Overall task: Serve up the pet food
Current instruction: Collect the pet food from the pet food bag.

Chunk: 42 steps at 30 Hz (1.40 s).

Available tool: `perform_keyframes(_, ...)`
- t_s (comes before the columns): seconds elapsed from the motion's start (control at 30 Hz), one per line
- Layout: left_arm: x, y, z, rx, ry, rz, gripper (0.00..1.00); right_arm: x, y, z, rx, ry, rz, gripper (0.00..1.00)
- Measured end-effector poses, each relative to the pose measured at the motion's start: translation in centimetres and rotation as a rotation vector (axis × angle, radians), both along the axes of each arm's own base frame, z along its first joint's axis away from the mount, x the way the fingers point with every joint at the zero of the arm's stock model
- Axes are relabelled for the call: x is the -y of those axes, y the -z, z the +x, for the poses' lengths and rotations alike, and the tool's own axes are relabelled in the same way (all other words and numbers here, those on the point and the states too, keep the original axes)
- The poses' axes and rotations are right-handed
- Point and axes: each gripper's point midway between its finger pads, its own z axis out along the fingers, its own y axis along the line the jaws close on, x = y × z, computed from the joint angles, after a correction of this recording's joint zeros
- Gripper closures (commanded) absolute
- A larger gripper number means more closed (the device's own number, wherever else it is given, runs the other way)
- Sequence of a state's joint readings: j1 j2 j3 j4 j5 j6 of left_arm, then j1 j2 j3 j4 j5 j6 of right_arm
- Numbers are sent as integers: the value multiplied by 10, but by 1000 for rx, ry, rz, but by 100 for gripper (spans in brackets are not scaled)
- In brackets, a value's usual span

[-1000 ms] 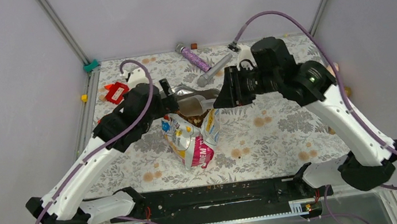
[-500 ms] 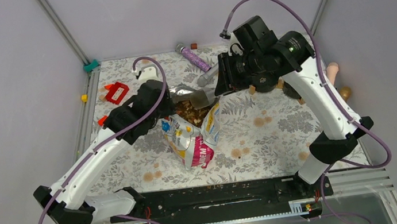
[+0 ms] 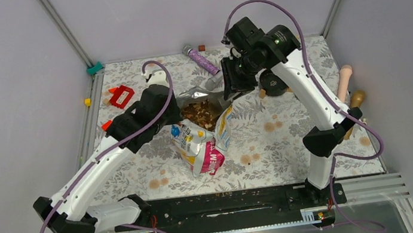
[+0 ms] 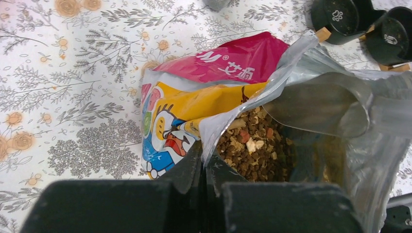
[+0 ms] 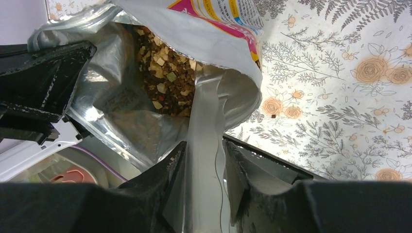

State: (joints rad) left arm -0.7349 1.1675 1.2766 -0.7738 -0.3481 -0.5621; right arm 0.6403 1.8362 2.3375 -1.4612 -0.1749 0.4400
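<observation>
The left claw [image 4: 204,167] has snapped shut on the rim of the pet food bag [image 4: 194,104]. The right claw [image 5: 204,162] grips a shiny scoop [image 5: 205,124] dipped into the bag, where the brown kibble [image 4: 252,145] sits. The bag's pink band [image 4: 228,63] reads "M" plus Chinese signs.

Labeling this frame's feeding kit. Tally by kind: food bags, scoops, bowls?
Food bag: 1
Scoop: 1
Black bowls: 2
Total: 4
</observation>
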Motion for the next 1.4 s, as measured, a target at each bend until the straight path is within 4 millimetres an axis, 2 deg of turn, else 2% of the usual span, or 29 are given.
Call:
perform_keyframes(0.17, 8, 1, -6, 14, 53, -47, 100, 2, 7, 3, -6, 20, -22, 100)
perform_keyframes(0.43, 16, 2, -10, 28, 93, -103, 100, -1, 53, 16, -63, 63, -90, 100)
perform_keyframes(0.53, 17, 1, -9, 30, 92, -109, 100, -7, 65, 21, -74, 62, -90, 100)
perform_keyframes(0.67, 19, 1, -8, 30, 93, -111, 100, -13, 77, 18, -99, 44, -83, 100)
perform_keyframes(0.77, 20, 2, -7, 29, 95, -111, 100, -25, 90, 7, -145, -6, -58, 100)
perform_keyframes(0.87, 21, 2, -7, 32, 99, -112, 100, -36, 108, -5, -187, -43, -10, 100)
perform_keyframes(1.17, 21, 5, -12, 37, 125, -65, 100, -54, 126, -14, -196, 65, 261, 100)
perform_keyframes(1.4, 6, 5, -18, 43, 103, -10, 100, -69, 133, -32, -299, 183, 499, 100)
